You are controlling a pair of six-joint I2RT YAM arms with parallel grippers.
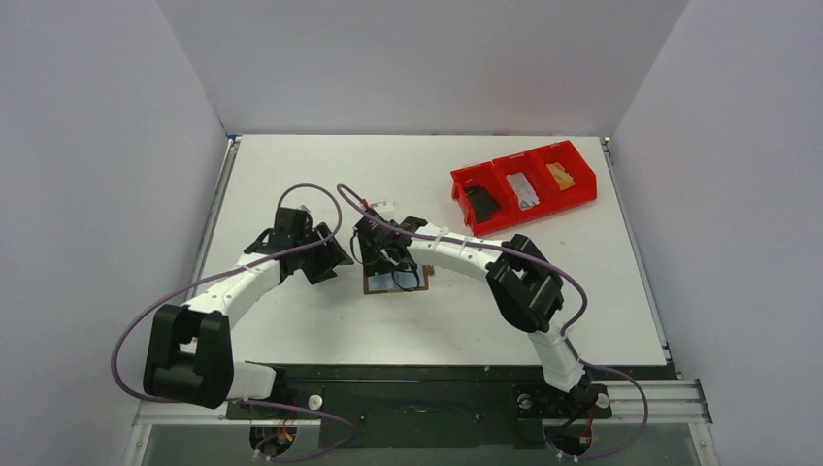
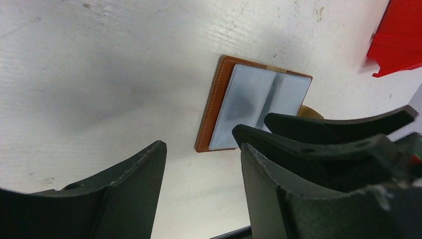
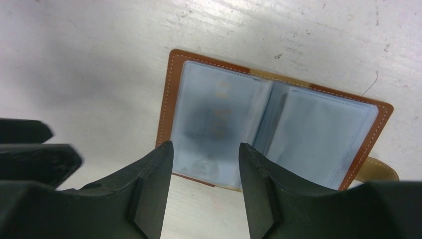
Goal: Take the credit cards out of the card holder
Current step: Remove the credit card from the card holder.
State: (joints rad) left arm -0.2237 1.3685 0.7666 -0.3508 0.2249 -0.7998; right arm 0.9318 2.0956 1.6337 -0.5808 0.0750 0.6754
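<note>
Right gripper (image 3: 205, 152): jaws apart, empty, over the card holder (image 3: 165, 99), at its near edge.
Left gripper (image 2: 201, 149): jaws wide, empty, just beside the card holder.
Credit card (image 3: 209, 124): dark, seemingly inside its left pocket.
You should pinch the card only, with the holder pinned flat.

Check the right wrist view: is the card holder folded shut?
No, the brown card holder lies spread open, its pale blue inside facing up.
</note>
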